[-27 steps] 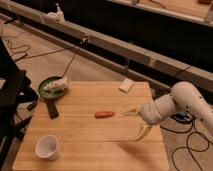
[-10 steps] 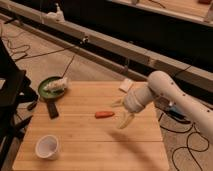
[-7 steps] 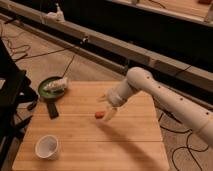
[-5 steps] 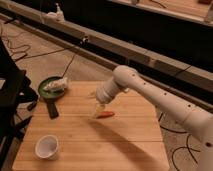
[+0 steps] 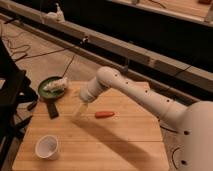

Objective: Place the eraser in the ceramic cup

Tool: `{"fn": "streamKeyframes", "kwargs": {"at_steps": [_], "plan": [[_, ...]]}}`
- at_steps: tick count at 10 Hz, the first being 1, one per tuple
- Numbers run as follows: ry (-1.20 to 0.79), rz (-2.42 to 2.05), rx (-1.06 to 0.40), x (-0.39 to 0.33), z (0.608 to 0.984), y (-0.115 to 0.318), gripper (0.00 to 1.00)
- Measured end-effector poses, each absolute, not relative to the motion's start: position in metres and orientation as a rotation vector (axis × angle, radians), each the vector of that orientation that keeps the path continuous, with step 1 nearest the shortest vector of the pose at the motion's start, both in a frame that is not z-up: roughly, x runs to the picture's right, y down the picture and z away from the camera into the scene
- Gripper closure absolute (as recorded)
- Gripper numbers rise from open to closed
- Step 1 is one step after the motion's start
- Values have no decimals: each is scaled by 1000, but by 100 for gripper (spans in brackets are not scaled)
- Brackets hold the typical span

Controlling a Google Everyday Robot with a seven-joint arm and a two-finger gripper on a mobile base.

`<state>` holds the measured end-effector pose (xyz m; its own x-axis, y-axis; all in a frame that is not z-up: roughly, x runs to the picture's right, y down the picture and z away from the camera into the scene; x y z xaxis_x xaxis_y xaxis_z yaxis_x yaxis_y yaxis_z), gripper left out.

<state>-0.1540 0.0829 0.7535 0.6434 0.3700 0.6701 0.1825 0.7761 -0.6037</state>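
Observation:
The eraser (image 5: pixel 51 110), a flat black block, lies on the wooden table (image 5: pixel 125 145) at its left side, just in front of the green dish. The ceramic cup (image 5: pixel 47 147), small, white and upright, stands near the table's front left corner. My gripper (image 5: pixel 80 109) hangs over the table in the middle left, pointing down and left, to the right of the eraser and apart from it. It is open and holds nothing. The white arm (image 5: pixel 135 95) reaches in from the right.
A green round dish (image 5: pixel 50 89) with a white object in it sits at the table's back left corner. An orange carrot-like stick (image 5: pixel 104 114) lies in the middle of the table, right of the gripper. A dark stand (image 5: pixel 10 95) is at the left.
The arm has swung from the table's right side leftward, past the orange stick, bringing the gripper close to the eraser. Nothing on the table has moved.

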Motion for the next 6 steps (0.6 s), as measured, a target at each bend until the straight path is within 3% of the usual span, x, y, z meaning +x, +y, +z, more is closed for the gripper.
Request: {"fn": "streamKeyframes", "kwargs": {"at_steps": [6], "plan": [[-891,176,-718,-158,771,85,27]]}}
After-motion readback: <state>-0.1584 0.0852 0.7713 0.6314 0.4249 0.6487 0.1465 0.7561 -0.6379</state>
